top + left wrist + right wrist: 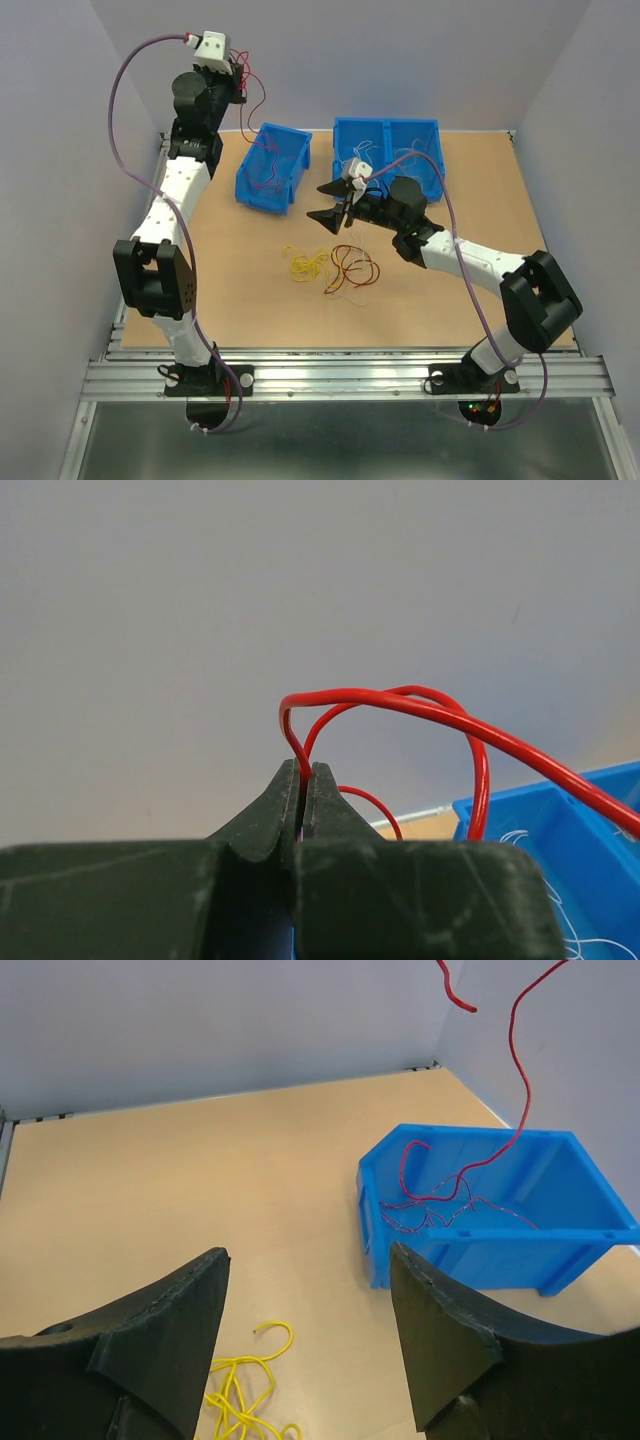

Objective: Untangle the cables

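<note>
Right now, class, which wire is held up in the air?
The red wire pinched in the left gripper, dangling into the left blue bin; the yellow wires and the red-and-white tangle lie on the table.

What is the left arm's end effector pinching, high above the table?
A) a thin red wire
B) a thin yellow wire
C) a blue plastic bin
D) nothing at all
A: in the left wrist view the left end effector is shut on a thin red wire, which loops away toward the blue plastic bin.
</note>
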You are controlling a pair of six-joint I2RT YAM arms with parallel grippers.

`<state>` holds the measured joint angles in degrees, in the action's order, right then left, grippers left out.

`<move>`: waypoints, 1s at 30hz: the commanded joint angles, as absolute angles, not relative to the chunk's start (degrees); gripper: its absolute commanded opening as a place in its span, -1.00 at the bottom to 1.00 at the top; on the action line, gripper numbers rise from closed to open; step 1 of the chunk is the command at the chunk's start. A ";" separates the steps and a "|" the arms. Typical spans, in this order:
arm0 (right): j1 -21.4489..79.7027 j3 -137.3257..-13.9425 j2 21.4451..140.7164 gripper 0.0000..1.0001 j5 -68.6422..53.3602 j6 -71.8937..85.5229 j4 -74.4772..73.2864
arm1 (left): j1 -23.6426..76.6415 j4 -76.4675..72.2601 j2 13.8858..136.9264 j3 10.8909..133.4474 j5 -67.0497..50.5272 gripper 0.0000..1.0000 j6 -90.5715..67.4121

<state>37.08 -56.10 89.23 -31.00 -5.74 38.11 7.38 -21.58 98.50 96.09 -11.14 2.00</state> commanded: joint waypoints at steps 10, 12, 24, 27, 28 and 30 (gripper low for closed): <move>36.65 -52.65 83.67 0.41 -29.53 -6.24 42.27 | 9.05 -31.99 104.76 84.64 -6.87 -1.00 3.07; 36.74 -52.47 83.50 0.41 -29.53 -6.24 42.28 | 9.05 -32.08 106.77 84.81 -5.89 -1.00 3.86; 36.65 -51.68 82.53 0.41 -29.71 -6.33 42.54 | 11.07 -41.91 111.80 80.16 4.03 -1.00 19.24; 36.65 -51.68 82.53 0.40 -29.71 -6.33 42.71 | 11.60 -44.91 113.46 79.63 6.85 -1.00 22.14; 36.65 -51.59 82.44 0.41 -29.71 -6.33 42.71 | 11.78 -45.09 114.16 79.80 7.29 -1.00 23.37; 36.65 -51.50 82.44 0.40 -29.71 -6.42 42.71 | 12.48 -45.35 114.43 79.37 7.73 -1.00 23.82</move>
<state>37.08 -52.49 84.42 -30.02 -5.82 39.24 11.35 -38.57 114.17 80.01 3.99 19.14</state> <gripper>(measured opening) 0.703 0.048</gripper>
